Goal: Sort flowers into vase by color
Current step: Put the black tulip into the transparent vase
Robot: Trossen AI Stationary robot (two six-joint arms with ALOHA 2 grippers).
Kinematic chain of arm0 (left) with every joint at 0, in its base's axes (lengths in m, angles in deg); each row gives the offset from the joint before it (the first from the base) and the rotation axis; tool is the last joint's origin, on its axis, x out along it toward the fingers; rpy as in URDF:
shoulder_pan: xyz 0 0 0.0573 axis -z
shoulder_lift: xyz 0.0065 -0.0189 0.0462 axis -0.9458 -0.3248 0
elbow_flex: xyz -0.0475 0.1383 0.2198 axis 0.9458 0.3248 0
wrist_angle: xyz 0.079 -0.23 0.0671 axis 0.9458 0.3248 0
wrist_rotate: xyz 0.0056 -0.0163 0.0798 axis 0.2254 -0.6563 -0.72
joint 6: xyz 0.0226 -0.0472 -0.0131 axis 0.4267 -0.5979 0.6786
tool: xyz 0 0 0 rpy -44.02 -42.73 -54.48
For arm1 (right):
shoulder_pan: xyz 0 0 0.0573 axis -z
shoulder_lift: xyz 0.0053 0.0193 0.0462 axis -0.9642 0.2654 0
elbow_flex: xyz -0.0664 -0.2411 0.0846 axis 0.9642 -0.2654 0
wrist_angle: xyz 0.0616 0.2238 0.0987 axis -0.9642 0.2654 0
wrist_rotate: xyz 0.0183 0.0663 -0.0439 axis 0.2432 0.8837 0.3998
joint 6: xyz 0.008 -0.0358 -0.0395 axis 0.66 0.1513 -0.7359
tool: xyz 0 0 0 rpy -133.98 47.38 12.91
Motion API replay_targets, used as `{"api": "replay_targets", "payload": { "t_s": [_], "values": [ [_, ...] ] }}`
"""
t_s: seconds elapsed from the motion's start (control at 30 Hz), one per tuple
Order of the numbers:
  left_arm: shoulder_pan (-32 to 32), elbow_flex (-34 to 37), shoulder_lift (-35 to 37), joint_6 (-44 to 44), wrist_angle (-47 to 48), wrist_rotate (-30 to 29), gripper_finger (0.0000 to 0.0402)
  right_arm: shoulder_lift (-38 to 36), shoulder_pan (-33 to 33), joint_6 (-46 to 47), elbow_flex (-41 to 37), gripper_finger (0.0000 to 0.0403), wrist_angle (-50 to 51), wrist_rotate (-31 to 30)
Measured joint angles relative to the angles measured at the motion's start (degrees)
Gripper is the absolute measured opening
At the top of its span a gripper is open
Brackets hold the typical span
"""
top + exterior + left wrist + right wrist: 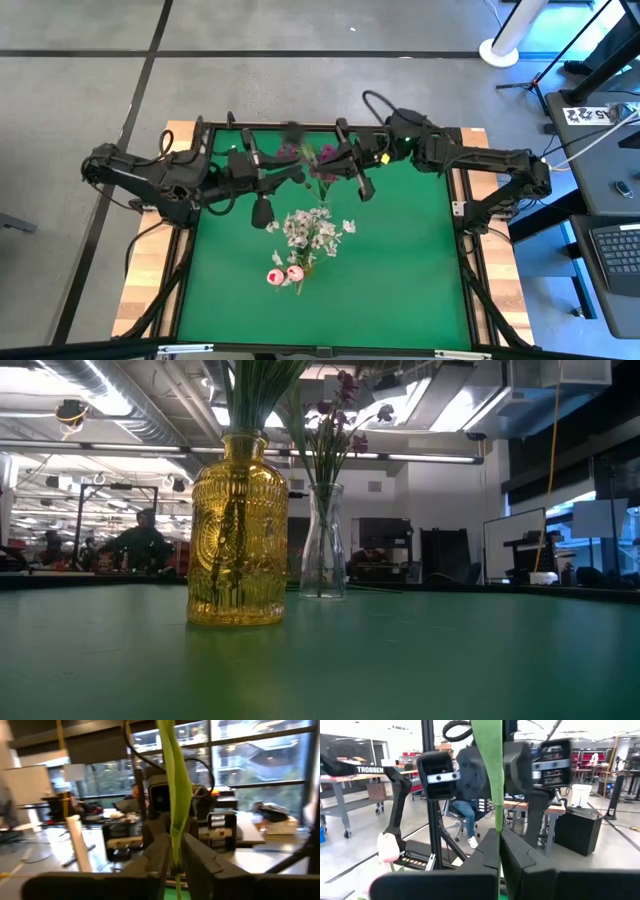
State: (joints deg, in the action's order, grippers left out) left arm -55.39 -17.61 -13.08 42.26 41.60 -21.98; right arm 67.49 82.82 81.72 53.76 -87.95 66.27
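Both grippers meet over the table's far middle, my left gripper [297, 172] coming from the left and my right gripper [340, 160] from the right. Each has a long green flower stem [175, 795] [490, 765] between its fingers, the right shut and the left opening; its bloom is outside both wrist views. Whether they share one stem, I cannot tell. Magenta flowers [340, 415] stand with their stems in a clear glass vase [322, 545]. A yellow glass vase [238, 545] holds several green stems. White blossoms [315, 230] and pink buds [285, 275] show nearer the near edge. A pale bud [387, 847] shows in the right wrist view. My left gripper is opening, with the green stem [176, 862] between its two fingers [157, 857], reaching in level from the table's left. The stem crosses the fingers and runs on beyond them, lifted clear of the table. My right gripper pinches the green stem [498, 827] between its two fingers [485, 852], reaching in level from the table's right. The stem crosses the fingers and rises past them, lifted clear of the table.
The green mat [400, 270] has bare room on its right half and near the left edge. Its dark frame [462, 240] borders it. The clear vase stands just below the two grippers. A person [140, 540] sits in the room behind the table.
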Motion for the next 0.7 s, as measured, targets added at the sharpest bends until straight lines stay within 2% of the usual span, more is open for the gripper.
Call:
{"api": "replay_targets", "payload": {
  "t_s": [0.2,0.37,0.43,0.57,0.7],
  "values": [
    [4.75,0.00,2.57,1.05,2.28,-9.28,0.0106,-2.80,1.74,1.14,0.02,0.0002,2.92,0.96],
    [9.10,0.00,5.62,-3.40,8.60,-16.73,0.0142,-5.84,2.41,1.14,0.02,0.0001,6.46,1.57],
    [10.79,0.00,7.16,-7.08,13.13,-19.39,0.0151,-7.39,2.45,1.05,0.02,0.0001,8.93,1.32],
    [13.86,0.02,9.17,-19.59,26.99,-21.01,0.0158,-12.47,2.44,-2.18,0.02,0.0001,14.27,0.67],
    [16.59,3.42,10.01,-27.52,34.13,-27.24,0.0159,-17.53,2.30,-4.81,-2.53,0.0001,16.79,-2.24]
  ]
}}
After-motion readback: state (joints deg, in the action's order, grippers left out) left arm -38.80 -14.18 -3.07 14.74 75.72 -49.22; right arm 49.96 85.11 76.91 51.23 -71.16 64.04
